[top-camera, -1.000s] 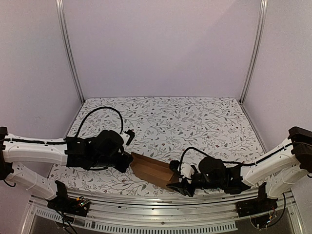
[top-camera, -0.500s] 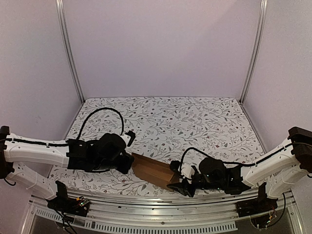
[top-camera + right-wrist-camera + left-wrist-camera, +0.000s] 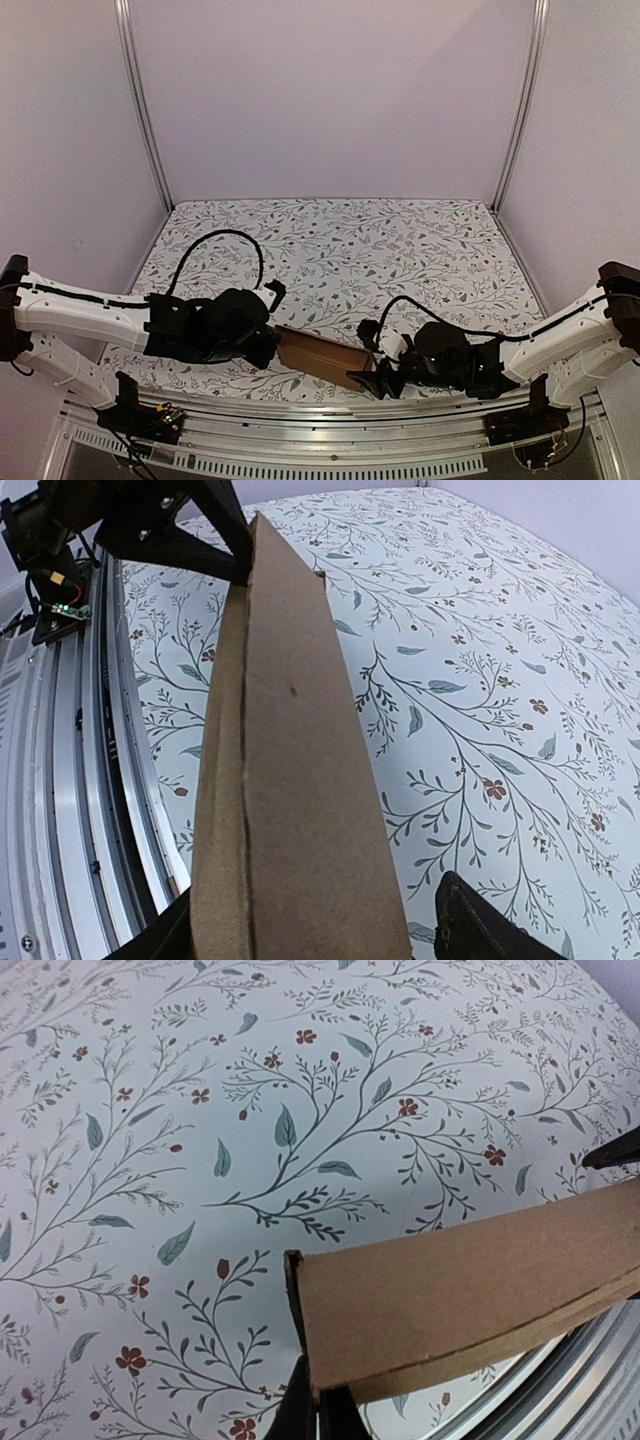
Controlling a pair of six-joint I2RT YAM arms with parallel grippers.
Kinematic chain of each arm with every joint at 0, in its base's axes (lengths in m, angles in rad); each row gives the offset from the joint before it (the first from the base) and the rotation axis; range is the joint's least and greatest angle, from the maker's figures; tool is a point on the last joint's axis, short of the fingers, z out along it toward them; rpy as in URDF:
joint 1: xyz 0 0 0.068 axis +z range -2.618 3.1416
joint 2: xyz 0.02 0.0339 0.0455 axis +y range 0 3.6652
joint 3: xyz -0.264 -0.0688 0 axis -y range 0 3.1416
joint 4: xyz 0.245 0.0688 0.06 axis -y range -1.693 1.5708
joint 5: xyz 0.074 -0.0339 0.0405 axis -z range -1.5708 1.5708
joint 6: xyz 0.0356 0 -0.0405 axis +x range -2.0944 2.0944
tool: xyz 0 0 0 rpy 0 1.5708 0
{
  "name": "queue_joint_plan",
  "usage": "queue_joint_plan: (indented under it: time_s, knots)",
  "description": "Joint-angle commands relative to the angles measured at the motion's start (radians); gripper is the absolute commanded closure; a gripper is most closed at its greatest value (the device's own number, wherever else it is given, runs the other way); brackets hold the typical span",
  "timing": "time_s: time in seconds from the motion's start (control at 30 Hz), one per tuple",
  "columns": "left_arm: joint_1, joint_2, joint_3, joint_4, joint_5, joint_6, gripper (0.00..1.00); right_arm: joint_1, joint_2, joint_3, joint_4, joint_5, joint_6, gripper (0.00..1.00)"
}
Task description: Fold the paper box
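The paper box point(image 3: 318, 355) hangs half-flattened at the surface's point(image 3: 340, 250) six o'clock edge; left claw point(image 3: 268, 348) pinches its nine o'clock end; right claw point(image 3: 372, 378) straddles the three o'clock end, jaws parted; probably mid-fold; next, the right claw should close on a panel and crease it.

Soft even light, sharp focus (wrist views bowed at the edges)

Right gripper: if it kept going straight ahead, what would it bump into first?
The box. Its end sits between the open fingers of the right gripper, so cardboard comes first; beyond, probably the left gripper pinching the far end.
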Motion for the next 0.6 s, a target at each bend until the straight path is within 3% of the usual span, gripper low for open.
queue_joint_plan:
  time_s: [0.0, 0.07, 0.33, 0.57]
  knots:
    - [-0.027, 0.044, -0.016, -0.160, 0.065, -0.008, 1.00, -0.004, -0.064, -0.009, 0.012, 0.029, 0.022, 0.22]
    - [-0.027, 0.048, -0.009, -0.162, 0.059, -0.018, 1.00, -0.003, -0.089, -0.007, -0.001, 0.018, 0.030, 0.02]
    - [-0.029, 0.082, 0.029, -0.157, 0.057, -0.099, 1.00, -0.003, -0.235, 0.006, -0.154, -0.009, 0.058, 0.01]
    - [-0.036, 0.120, 0.069, -0.177, 0.054, -0.166, 1.00, -0.006, -0.415, 0.075, -0.475, 0.125, 0.150, 0.01]
